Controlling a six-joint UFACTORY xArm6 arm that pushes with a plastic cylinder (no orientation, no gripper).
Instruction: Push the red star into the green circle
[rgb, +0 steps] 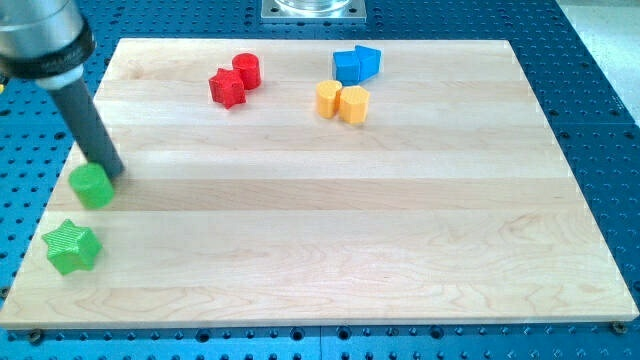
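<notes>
Nearest, green star (72, 247); at its 12 o'clock, green circle (92, 186) touches my tip (110, 172). Red star (228, 88) far off at 2 o'clock. No pincer shows.

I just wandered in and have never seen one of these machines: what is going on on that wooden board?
A robot arm slides a dark rod over the board to push blocks. My tip is at the view's left, right beside the green circle, with the green star below it. The job is pushing the red star into that circle, but the red star sits far off near the top, against a red cylinder. Blue and yellow blocks lie further right.
</notes>
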